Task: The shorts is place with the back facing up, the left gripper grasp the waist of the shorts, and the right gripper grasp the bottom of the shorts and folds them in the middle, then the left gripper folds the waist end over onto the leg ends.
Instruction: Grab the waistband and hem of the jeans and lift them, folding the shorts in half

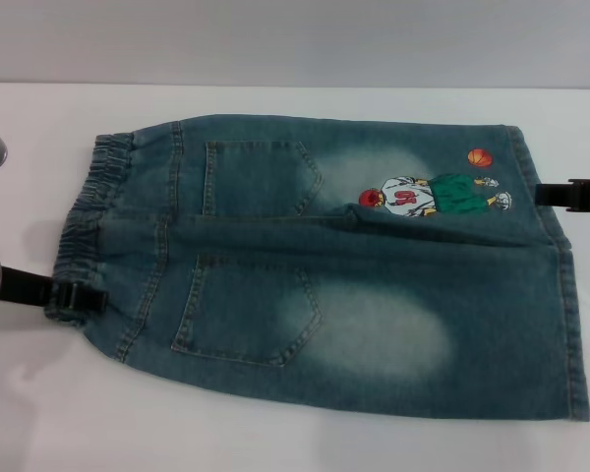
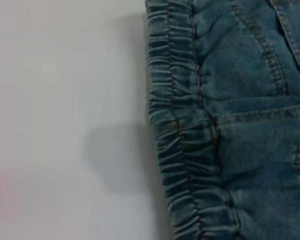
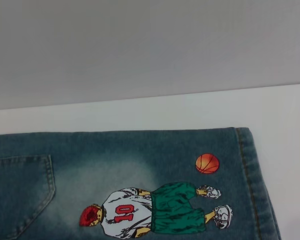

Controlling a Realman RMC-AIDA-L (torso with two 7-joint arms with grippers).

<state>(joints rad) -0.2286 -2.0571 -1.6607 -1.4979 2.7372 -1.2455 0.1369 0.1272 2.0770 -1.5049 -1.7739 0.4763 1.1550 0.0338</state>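
1. The shorts (image 1: 334,275) are seen nearest the head camera, spread flat and back-up on the white bench (image 1: 275,447). The elastic waist (image 1: 84,221) is turned to the robot's left and the leg hems (image 1: 560,285) to its right. Two back pockets are shown, and a printed basketball player (image 1: 433,195) with a ball (image 1: 480,157) is seen on the far leg.
2. The task is judged to be at its opening step: no fold is made yet and the denim lies unlifted.
3. The left gripper (image 1: 74,295) is found at the near corner of the waist, touching the cloth edge. Whether the band is pinched cannot be told.
4. The right gripper (image 1: 570,195) is found at the hem of the far leg, just at its edge. Its state cannot be told either.
5. In the left wrist view the gathered waist (image 2: 185,150) and the seamed denim beside it are shown; in the right wrist view the hem corner (image 3: 245,150) is shown.
6. The next move is judged to call for a firm hold on both ends, then a lengthwise fold made by both arms together, so that the legs are stacked evenly.
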